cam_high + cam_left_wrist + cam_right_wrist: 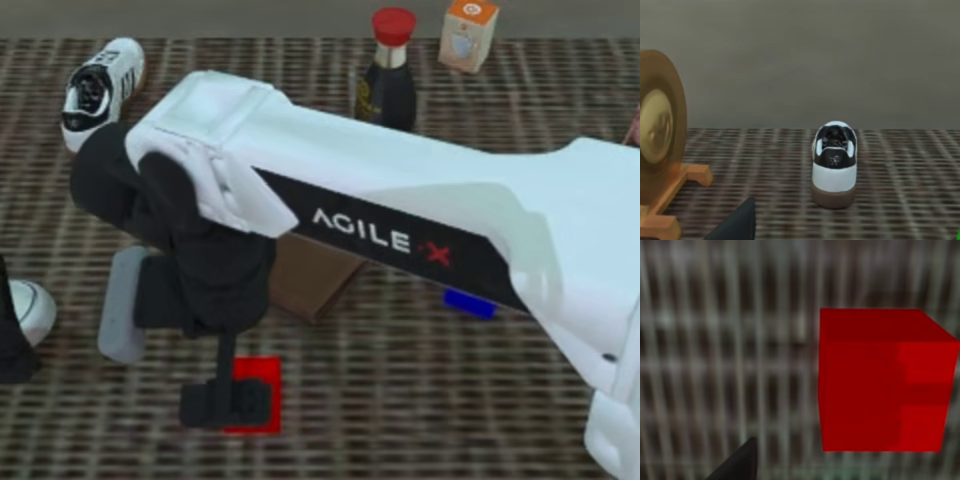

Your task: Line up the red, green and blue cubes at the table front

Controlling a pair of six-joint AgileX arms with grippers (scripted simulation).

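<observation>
Left edge, top view: left arm (8, 340) is seen only as a dark sliver beside a shoe (30, 310); it looks parked, and its fingers can't be made out. In its wrist view a shoe (835, 162), a gold disc on a wooden stand (660, 150) and a speck of green (958, 233) at the corner are shown; possibly the green cube, can't be confirmed.

A second shoe (100, 85) is seen far left on the table (400, 420).

Left of centre: right gripper (232, 400) is lowered over the red cube (262, 392) near the table front. The fingers are seen overlapping the cube's left part, but whether they are spread or clamped can't be told. In the right wrist view the red cube (880, 385) sits off to one side of one dark fingertip (737, 462), not centred.

Centre: a brown pad (315, 285) is partly hidden under the arm. A bottle (388, 75) and a small carton (468, 35) stand at the back.

Right of centre: the blue cube (470, 303) is mostly hidden under the right forearm, mid-table, not yet in line.

Risks, judged:
- Off-centre approach: on closing, the red cube could be shoved or twisted rather than gripped.
- Forearm hangs low over blue cube and pad; a sweep could knock them.
- Green cube is not located in the top view, so the line spacing can't be planned.
</observation>
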